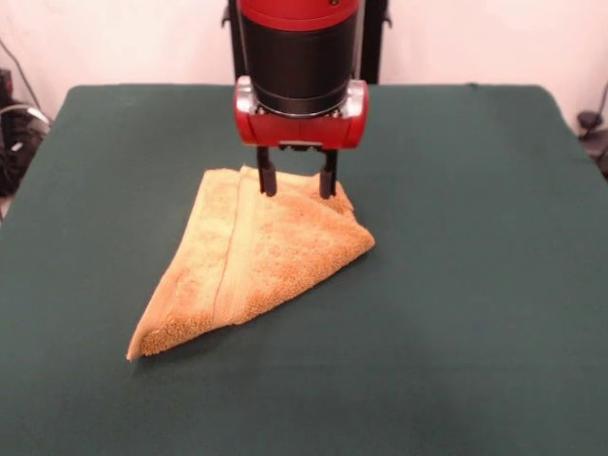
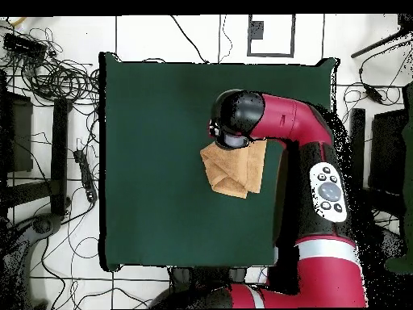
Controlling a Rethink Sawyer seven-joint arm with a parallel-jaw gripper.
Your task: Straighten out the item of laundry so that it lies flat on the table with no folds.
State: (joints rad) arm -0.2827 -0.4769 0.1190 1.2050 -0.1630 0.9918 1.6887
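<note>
The golden-orange towel lies folded over on itself in a rough triangle on the dark green table, with one point toward the front left and a flat woven band running along the fold. My gripper hangs straight down over the towel's near edge. Its two black fingers stand apart, open, with their tips well above the cloth. In the overhead view the towel shows as a folded pad on the table, partly under the arm's wrist, which hides the gripper.
The red arm reaches in over the table's right side in the overhead view. Cables and stands lie on the floor around the table. The pedestal stands at the far edge.
</note>
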